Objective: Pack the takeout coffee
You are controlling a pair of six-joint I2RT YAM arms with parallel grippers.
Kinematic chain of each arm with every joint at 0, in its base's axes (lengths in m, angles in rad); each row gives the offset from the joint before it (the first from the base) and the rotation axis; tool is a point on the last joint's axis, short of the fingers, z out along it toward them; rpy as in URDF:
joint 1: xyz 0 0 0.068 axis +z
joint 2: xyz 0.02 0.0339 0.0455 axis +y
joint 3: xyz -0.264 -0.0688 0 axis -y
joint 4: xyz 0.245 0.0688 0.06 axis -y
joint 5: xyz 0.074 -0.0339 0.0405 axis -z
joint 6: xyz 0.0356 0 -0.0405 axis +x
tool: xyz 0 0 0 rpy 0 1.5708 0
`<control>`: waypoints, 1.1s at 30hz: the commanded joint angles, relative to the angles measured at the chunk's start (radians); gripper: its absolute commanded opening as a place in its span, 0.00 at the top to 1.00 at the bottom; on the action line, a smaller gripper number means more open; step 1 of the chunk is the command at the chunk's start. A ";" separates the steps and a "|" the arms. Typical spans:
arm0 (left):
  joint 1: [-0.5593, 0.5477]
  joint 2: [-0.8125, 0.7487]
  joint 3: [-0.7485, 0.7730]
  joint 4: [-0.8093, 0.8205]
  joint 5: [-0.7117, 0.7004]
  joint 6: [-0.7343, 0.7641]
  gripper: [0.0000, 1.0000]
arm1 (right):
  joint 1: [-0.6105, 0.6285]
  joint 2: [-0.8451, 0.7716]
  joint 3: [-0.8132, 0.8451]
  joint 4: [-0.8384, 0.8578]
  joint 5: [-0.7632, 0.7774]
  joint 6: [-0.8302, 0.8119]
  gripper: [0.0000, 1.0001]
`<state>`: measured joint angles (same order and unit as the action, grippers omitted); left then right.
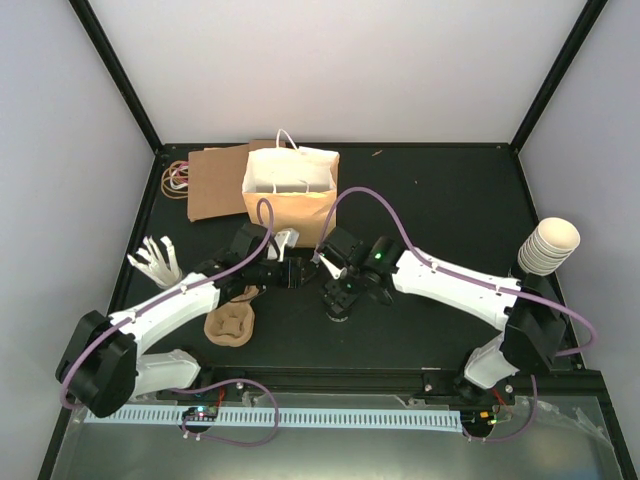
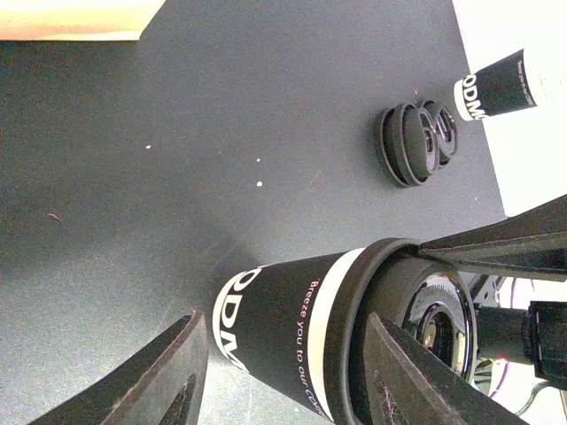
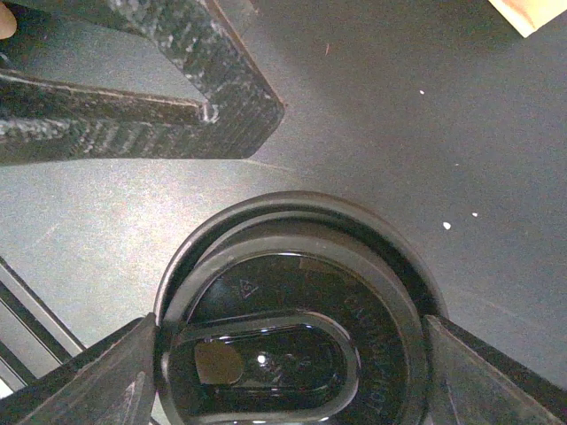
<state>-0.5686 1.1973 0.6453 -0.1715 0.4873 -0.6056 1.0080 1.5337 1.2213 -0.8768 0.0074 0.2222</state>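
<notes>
The right claw stood wide, its fingers set against both sides of the black lid that capped the coffee cup. The left claw was half open and seemed to hold nothing, its fingers just short of the cup. The cup stood upright on the surface, where the two claws met near the middle of the overhead frame, just below the paper bag.

The main risk was probably the hold itself: it sat on the lid rim alone. A lift from there could pop the lid free and leave the cup behind or tip it, and a harder squeeze might buckle the thin plastic.

The left claw was close enough that a small nudge could shove the cup sideways or make the fingers clash. The pulp tray lay at the lower left beside the left arm, so a carry towards it could meet that arm. The spare lids and a second cup stood beyond, at the upper right of the left wrist view. A careless swing could knock them.
</notes>
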 commanded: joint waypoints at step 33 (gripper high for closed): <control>-0.033 0.071 -0.013 0.088 0.114 -0.039 0.52 | 0.041 -0.111 -0.237 0.196 0.053 0.057 0.20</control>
<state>-0.5854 1.2476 0.6308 -0.1177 0.5755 -0.6334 1.0237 1.4136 1.0183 -0.6121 0.0929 0.2478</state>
